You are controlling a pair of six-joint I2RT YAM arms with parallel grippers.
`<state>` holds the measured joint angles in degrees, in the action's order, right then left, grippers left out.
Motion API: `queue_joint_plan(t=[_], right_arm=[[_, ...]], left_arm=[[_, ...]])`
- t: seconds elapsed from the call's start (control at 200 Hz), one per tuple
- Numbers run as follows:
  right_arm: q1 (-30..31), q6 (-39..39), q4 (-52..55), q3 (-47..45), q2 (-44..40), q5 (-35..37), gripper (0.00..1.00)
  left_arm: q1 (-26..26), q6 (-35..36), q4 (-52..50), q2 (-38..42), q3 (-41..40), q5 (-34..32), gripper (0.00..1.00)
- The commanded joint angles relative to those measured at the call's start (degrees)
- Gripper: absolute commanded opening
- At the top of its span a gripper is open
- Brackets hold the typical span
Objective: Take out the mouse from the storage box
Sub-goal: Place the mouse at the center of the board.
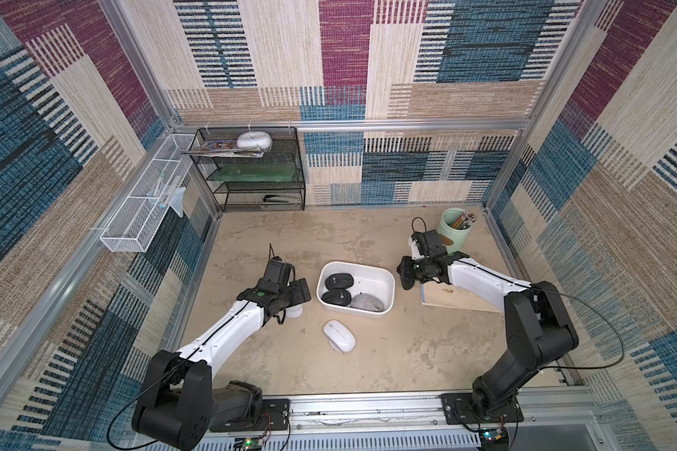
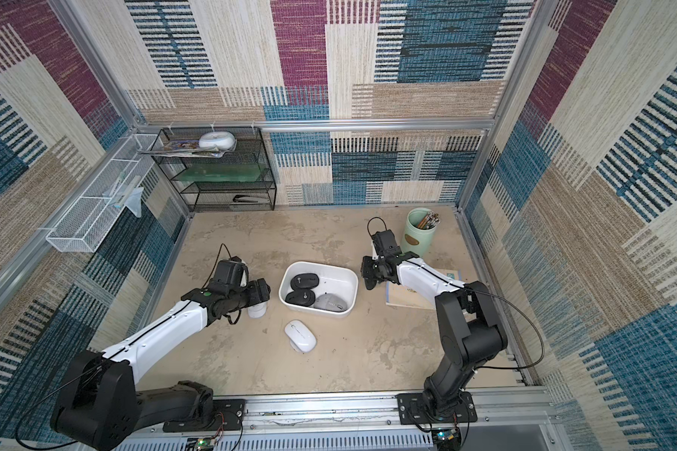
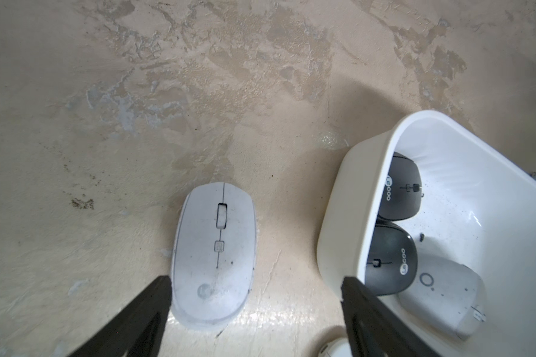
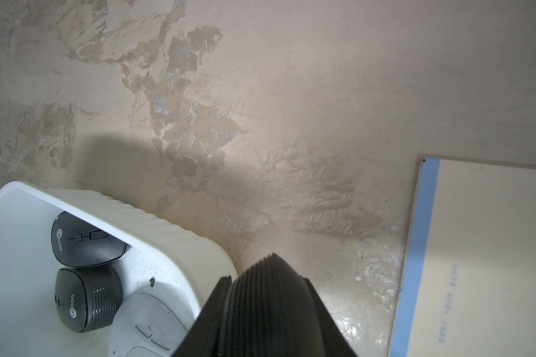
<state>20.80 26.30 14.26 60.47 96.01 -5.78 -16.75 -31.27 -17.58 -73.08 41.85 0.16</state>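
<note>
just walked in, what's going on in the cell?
The job is getting mice out of the white storage box. The left gripper is open above a white mouse lying on the table beside the box, not gripping it. A second white mouse lies on the table in front of the box. Two black mice and a grey mouse are in the box. The right gripper is holding a black ribbed object, hanging over the table on the box's other side.

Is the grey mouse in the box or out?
In. The grey mouse lies inside the box, beside two black mice.
</note>
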Motion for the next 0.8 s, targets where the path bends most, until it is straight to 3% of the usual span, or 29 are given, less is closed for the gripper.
queue_joint_plan(t=[0.0, 0.406, 0.661, 0.796], right_arm=[[-0.58, 1.53, -4.38, -1.06, 0.95, -2.71, 0.19], [-0.83, 3.14, -8.46, -3.73, 4.75, -4.26, 0.28], [-1.13, 2.89, -8.4, -4.35, 4.89, -3.32, 0.44], [-1.25, 2.57, -7.35, -4.66, 3.7, -1.17, 0.58]], left_arm=[[-0.01, 0.42, 1.73, 0.42, -0.25, 0.27, 0.9], [-0.33, 0.65, 2.43, 0.59, -0.46, 0.63, 0.9], [-0.5, 0.61, 2.37, 0.48, -0.43, 0.61, 0.9], [-0.59, 0.51, 2.38, 0.86, -0.53, 0.71, 0.9]])
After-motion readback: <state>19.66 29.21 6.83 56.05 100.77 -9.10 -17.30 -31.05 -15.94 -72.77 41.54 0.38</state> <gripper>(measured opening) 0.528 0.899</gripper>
